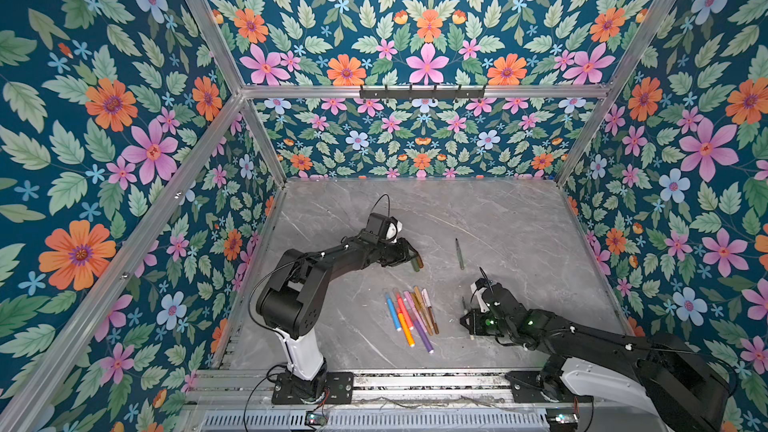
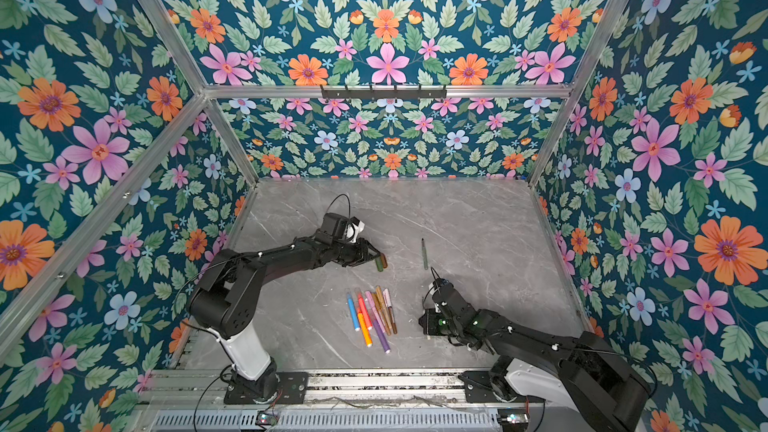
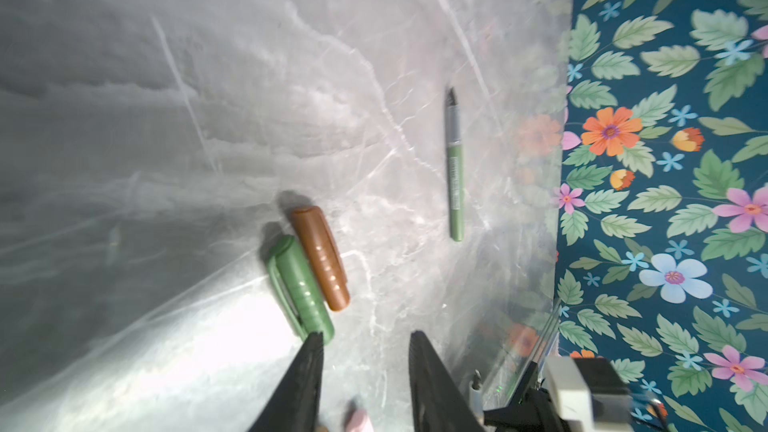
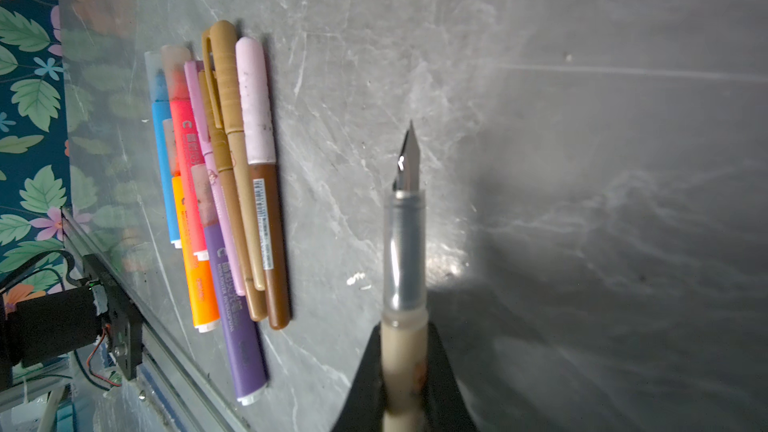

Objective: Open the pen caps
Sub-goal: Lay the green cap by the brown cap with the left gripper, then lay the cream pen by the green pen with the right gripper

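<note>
While the left tool (image 3: 365, 336) sits low over the counter (image 1: 519, 222), its jaws stand partly apart with nothing between them.

Green cap (image 3: 301, 288) and brown cap (image 3: 320, 257): both off their pens, lying flat on the counter, side by side and touching. They lie just ahead of the left tool. One fingertip (image 3: 314, 340) overlaps the near end of the green cap in the left wrist view; cannot tell whether it touches.

Green pen (image 1: 459, 254): uncapped, dark tip bare. It lies alone on the counter, apart from the two caps and on their right in both top views.

Right tool (image 4: 405, 367): jaws closed on the barrel of a beige pen (image 4: 405, 251). The pen is uncapped, and its metal nib (image 4: 409, 160) points away from the tool.

Bundle of pens (image 2: 374, 313): lies near the front middle of the counter, between the two arms, packed side by side. Colours are blue, red, orange, purple, pink, tan and brown. Pink cap (image 4: 257, 102) and tan cap (image 4: 226, 77) are seated on their pens within the bundle. Neither tool touches the bundle.
</note>
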{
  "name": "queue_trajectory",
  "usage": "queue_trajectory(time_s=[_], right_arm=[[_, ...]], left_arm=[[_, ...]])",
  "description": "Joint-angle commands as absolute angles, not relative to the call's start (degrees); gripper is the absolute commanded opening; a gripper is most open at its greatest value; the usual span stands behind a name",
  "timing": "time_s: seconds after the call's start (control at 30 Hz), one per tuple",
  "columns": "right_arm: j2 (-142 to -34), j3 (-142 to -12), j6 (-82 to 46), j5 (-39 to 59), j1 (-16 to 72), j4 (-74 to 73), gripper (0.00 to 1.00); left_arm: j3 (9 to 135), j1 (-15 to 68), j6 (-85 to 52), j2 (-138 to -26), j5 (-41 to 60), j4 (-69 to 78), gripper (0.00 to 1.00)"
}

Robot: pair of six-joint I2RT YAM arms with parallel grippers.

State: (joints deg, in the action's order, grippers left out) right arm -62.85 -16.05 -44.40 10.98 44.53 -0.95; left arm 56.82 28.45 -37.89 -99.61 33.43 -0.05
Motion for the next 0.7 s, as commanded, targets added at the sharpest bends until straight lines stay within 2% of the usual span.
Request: queue_trajectory(time_s=[0.0,0.17,0.3,0.4,0.5,0.6,0.67], right_arm=[[-62.9,-15.59,-44.69,10.1,44.48,-2.72,0.0],[-60.47,-14.29,-45.59,8.8,44.4,-1.5,0.0],[-59.16,-13.62,-46.06,9.05,43.67,-0.58,0.0],[-58.78,-14.09,-46.22,10.54,41.55,1.32,0.0],[-56.62,-16.65,-44.01,12.22,37.42,6.98,0.0],[-52.81,-23.22,-38.73,8.87,33.12,17.95,0.0],[-52.57,-27.57,-35.34,8.97,28.19,22.57,0.0]], left_arm=[[56.19,28.39,-35.18,-94.89,27.94,-3.64,0.37],[53.05,28.39,-31.34,-80.83,16.99,-8.91,0.38],[50.82,28.08,-28.31,-66.97,9.77,-15.53,0.49],[49.22,27.88,-26.58,-58.8,8.63,-21.33,0.57],[46.15,27.82,-24.88,-52.09,8.99,-25.73,0.59],[42.43,27.94,-23.91,-47.01,5.04,-28.34,0.62],[43.33,28.03,-23.64,-45.1,5.81,-28.51,0.62]])
